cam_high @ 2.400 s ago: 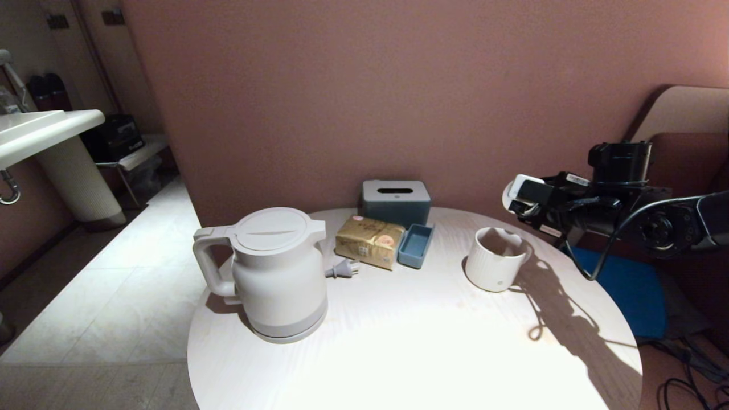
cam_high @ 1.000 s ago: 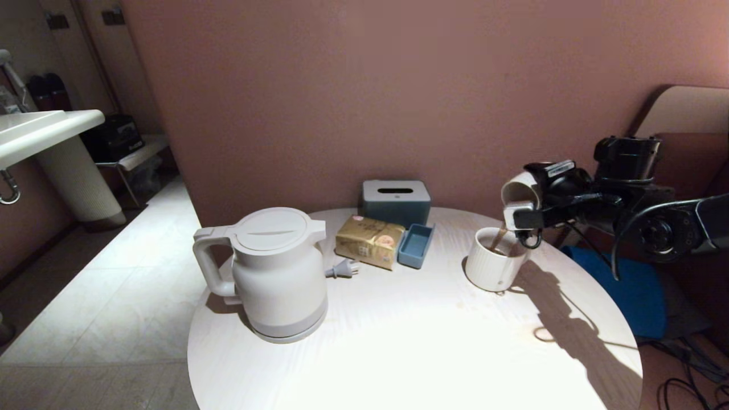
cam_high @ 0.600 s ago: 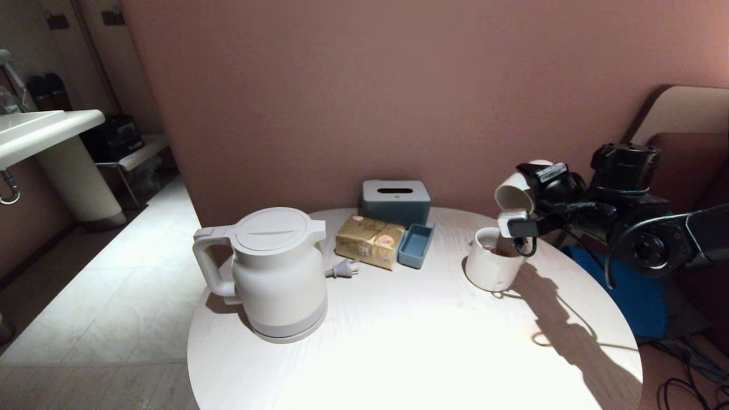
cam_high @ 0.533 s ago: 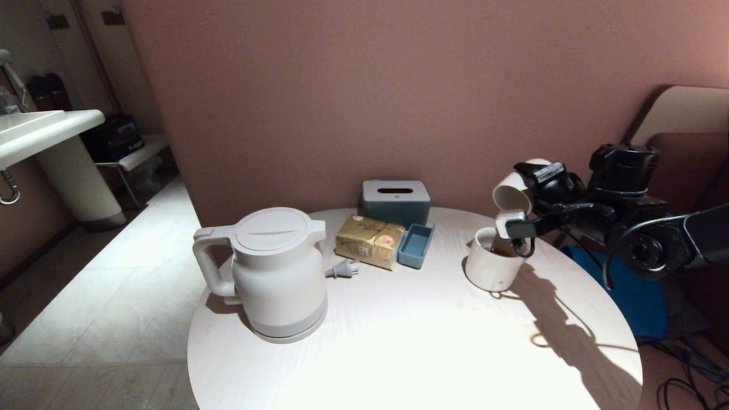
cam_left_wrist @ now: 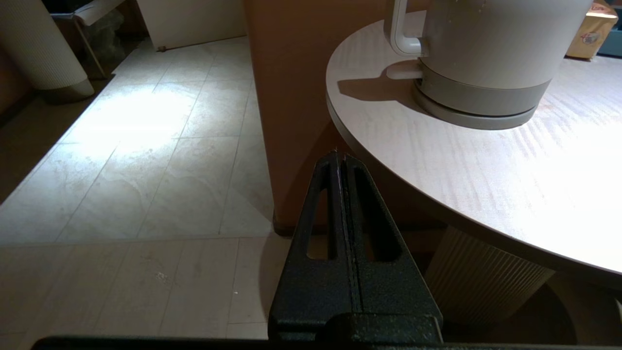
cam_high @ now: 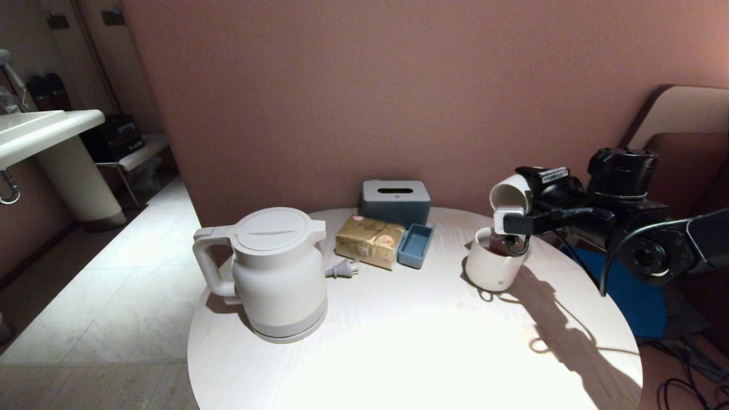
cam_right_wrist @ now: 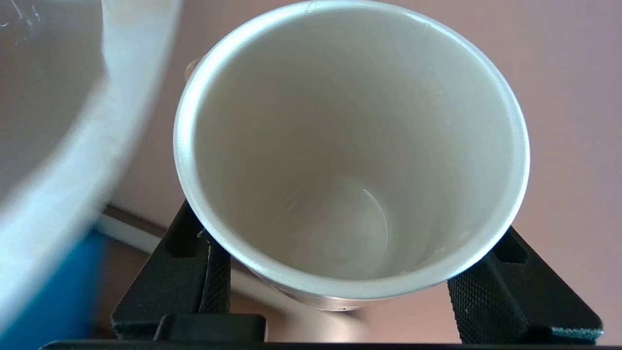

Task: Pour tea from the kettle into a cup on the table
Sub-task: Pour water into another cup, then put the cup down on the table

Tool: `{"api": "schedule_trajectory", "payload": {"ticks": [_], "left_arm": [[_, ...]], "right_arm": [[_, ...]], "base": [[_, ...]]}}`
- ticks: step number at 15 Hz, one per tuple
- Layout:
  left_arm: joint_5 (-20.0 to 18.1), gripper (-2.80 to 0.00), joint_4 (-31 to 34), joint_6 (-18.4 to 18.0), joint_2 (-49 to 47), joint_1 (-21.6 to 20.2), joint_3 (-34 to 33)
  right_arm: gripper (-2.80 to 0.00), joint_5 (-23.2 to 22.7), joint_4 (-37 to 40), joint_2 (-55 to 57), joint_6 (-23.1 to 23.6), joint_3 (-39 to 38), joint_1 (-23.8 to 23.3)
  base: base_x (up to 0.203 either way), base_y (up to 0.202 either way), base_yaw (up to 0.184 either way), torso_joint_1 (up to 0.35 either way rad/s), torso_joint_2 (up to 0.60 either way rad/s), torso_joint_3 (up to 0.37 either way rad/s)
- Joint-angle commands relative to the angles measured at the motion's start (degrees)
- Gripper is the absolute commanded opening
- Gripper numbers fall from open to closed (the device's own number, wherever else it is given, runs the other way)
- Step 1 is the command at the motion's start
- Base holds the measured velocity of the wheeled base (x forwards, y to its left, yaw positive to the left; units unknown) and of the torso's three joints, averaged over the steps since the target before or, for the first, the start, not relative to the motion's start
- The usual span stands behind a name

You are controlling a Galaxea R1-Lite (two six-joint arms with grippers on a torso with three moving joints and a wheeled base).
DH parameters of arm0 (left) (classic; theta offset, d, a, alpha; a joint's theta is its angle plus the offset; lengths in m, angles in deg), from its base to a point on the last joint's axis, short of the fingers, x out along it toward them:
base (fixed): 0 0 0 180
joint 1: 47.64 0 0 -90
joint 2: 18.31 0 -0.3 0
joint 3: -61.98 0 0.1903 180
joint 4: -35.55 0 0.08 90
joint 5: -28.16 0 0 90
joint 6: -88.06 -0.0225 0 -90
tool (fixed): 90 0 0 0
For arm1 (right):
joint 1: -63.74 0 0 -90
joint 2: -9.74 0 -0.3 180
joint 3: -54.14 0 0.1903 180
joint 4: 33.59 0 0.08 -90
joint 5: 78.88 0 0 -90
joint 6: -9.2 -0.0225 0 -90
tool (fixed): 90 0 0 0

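The left hand [cam_left_wrist: 340,163] hangs low beside the bench's left edge, over the tiled floor [cam_left_wrist: 146,160], its fingers pressed flat together and holding nothing. On the bench [cam_high: 410,353], near that left edge, stands the kettle [cam_high: 279,273], upright on its grey base with the lid down and its loop handle turned toward the edge; its plug [cam_high: 342,269] lies just beside it. Toward the far edge, at the middle, a yellow packet [cam_high: 369,240] and a small blue tray [cam_high: 416,245] sit side by side in front of a grey tissue box [cam_high: 396,200] against the wall. Near the bench's right edge stands a white mug [cam_high: 493,267], upright, with dark reddish-brown tea [cam_high: 498,250] inside it. Directly above the mug's rim, the right hand [cam_high: 512,208] grips the cup [cam_high: 508,195] across its sides, fingers spread around it. The cup is tipped over on its side, mouth facing left and slightly downward; the right wrist view shows its white inside bare of liquid.
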Motion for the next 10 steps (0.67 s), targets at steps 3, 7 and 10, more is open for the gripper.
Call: {"api": "schedule_trajectory", "payload": {"ticks": [3,7,10], "left_arm": [[0.0,-2.8,0.0,0.0,-0.1,0.0,0.0],[0.0,-2.8,0.0,0.0,-0.1,0.0,0.0],[0.0,-2.8,0.0,0.0,-0.1,0.0,0.0]], "right_arm": [[-2.8,-0.2,4.5,-4.2,-26.3,-0.7,0.0],[-2.8,-5.9,15.6,-9.7,-57.9,-2.5,1.7],[-2.8,-10.1,17.0,-12.0,-84.0,-3.8,3.1]], "base": [[0.0,0.0,0.0,0.0,0.0,0.0],[0.0,0.0,0.0,0.0,0.0,0.0],[0.0,0.0,0.0,0.0,0.0,0.0]]}}
